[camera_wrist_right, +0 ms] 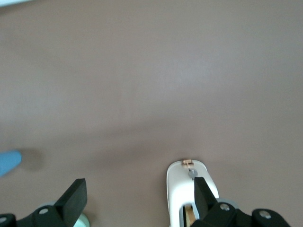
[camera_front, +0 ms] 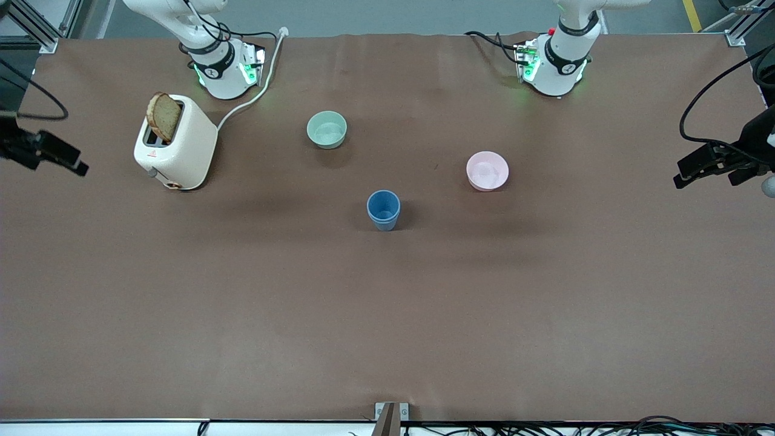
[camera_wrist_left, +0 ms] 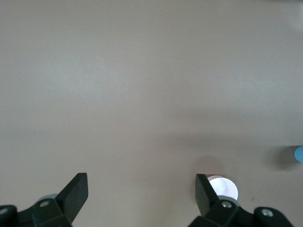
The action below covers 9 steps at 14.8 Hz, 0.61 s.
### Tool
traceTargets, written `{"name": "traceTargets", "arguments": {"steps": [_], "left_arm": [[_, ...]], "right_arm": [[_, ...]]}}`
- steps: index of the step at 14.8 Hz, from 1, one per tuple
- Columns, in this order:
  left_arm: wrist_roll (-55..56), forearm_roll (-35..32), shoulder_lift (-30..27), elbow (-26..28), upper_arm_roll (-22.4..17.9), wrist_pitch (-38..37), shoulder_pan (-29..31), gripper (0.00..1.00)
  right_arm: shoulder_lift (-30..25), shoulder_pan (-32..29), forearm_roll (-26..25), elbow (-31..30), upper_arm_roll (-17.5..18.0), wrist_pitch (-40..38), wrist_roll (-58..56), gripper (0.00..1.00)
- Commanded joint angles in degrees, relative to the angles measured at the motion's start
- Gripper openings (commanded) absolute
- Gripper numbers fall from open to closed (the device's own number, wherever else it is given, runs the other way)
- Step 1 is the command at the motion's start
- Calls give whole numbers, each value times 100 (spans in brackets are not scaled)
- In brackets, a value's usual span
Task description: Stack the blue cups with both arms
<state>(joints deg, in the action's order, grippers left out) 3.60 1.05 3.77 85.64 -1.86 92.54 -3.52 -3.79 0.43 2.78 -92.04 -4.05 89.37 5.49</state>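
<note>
One blue cup shape (camera_front: 383, 209) stands upright at the middle of the table; I cannot tell whether a second cup sits inside it. A sliver of it shows at the edge of the left wrist view (camera_wrist_left: 299, 154) and of the right wrist view (camera_wrist_right: 8, 161). My left gripper (camera_wrist_left: 142, 178) is open and empty, high over the table near the pink bowl (camera_wrist_left: 223, 187). My right gripper (camera_wrist_right: 139, 182) is open and empty, high over the table between the toaster (camera_wrist_right: 187, 189) and the mint-green bowl (camera_wrist_right: 84, 220). Both grippers show in the front view.
The mint-green bowl (camera_front: 327, 129) and pink bowl (camera_front: 487, 171) stand farther from the front camera than the cup. A white toaster (camera_front: 178, 145) holding a slice of bread (camera_front: 164, 117) stands toward the right arm's end. Black gear (camera_front: 714, 160) juts in at both table ends.
</note>
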Motion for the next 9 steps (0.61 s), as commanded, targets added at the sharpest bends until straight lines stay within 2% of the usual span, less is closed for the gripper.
{"name": "traceTargets", "arguments": {"steps": [1, 4, 7, 9], "left_arm": [[-35, -289, -131, 15, -69, 27, -193, 100], [-35, -202, -131, 14, 10, 27, -35, 100], [-26, -167, -131, 23, 10, 35, -9, 100], [-26, -9, -131, 23, 10, 44, 18, 100]], "right_arm": [[-420, -87, -93, -183, 141, -271, -110, 100], [-342, -113, -137, -104, 133, -228, -110, 100], [131, -165, -85, 448, 115, -262, -171, 100], [247, -148, -110, 537, 124, -262, -329, 100]]}}
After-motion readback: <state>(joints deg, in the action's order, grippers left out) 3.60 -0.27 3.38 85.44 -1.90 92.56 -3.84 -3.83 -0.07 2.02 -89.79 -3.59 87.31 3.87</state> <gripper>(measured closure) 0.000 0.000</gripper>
